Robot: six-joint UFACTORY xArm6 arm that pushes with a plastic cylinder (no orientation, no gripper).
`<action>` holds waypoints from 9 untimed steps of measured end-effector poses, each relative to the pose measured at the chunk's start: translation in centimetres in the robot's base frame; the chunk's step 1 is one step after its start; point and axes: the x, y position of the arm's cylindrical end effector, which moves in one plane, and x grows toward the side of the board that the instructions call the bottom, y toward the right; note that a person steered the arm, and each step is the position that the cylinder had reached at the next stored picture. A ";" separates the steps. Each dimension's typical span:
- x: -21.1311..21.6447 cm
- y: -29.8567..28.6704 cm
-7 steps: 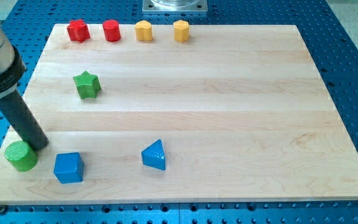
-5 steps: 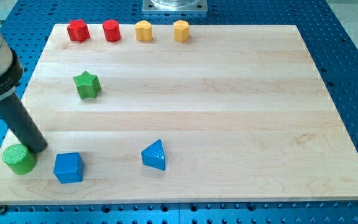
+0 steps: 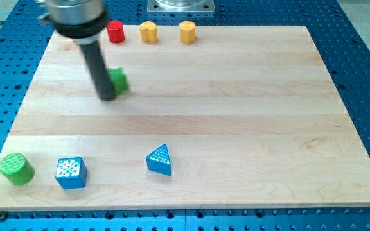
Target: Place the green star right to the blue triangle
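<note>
tip (image 3: 108, 97) sits on green star's (image 3: 117, 80) left — probably touching, blurry — set to shove it to the right; no gripper fitted.

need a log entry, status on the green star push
My tip against the green star block's left side, near the view's top. Blue triangle block sits low centre, untouched. Nothing between star and triangle's right side.

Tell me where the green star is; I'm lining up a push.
The green star sits upper left on the board, touching my tip's right side, below the red block.
</note>
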 end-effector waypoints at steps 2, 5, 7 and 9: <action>-4.0 -6.3; -1.4 15.4; -3.4 6.0; 6.3 13.0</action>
